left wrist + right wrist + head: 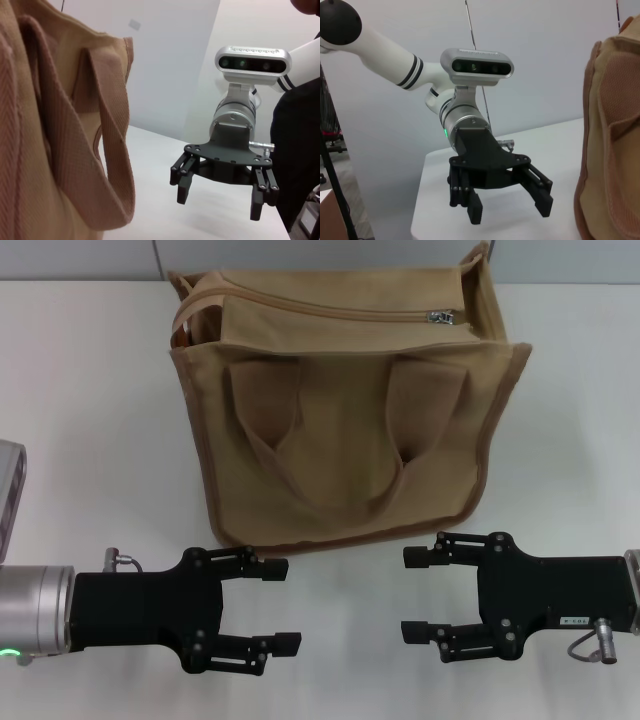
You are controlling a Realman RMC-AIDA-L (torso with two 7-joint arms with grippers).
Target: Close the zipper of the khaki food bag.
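Observation:
The khaki food bag stands upright on the white table, its two looped handles hanging down its front face. Its zipper runs along the top, with the silver slider near the right end; the top gapes at the left end. My left gripper is open in front of the bag's lower left corner, apart from it. My right gripper is open in front of the lower right corner, facing the left one. The left wrist view shows the bag close by and the right gripper. The right wrist view shows the left gripper and the bag's edge.
The white table spreads to both sides of the bag. A grey device sits at the far left edge. A pale wall rises behind the bag.

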